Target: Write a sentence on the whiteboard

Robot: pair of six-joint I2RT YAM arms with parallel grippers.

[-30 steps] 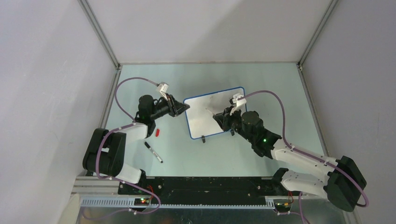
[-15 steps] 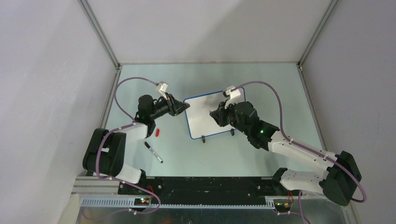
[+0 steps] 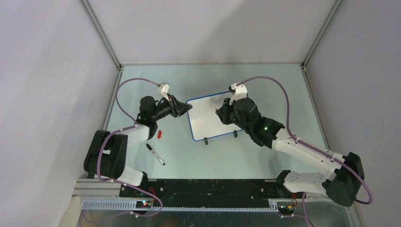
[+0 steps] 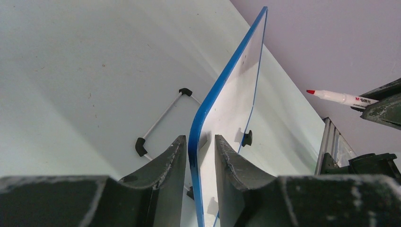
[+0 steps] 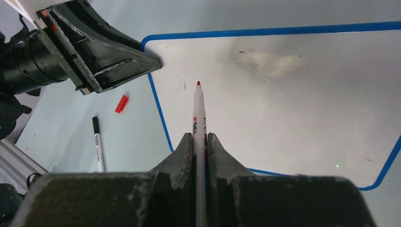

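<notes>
The whiteboard (image 3: pixel 208 124), white with a thin blue rim, lies near the table's middle and also shows in the right wrist view (image 5: pixel 293 109). No red words of the sentence show on it. My left gripper (image 3: pixel 188 108) is partly open around the board's left corner; in the left wrist view (image 4: pixel 198 138) its fingers sit either side of the blue rim (image 4: pixel 222 85). My right gripper (image 3: pixel 223 114) hovers over the board's middle, shut on a white marker (image 5: pixel 198 113). The marker's red tip (image 5: pixel 198 83) points at the board's left part.
A black-capped marker (image 3: pixel 155 154) lies on the table near the left arm, with a small red cap (image 3: pixel 160 134) beside it. The board's two black clip feet (image 3: pixel 205 141) stick out at its near edge. Enclosure walls stand on the left, right and far sides.
My right gripper has moved up and toward the far side over the board with the marker in it, turning its wrist. The left gripper and the board have stayed put.
</notes>
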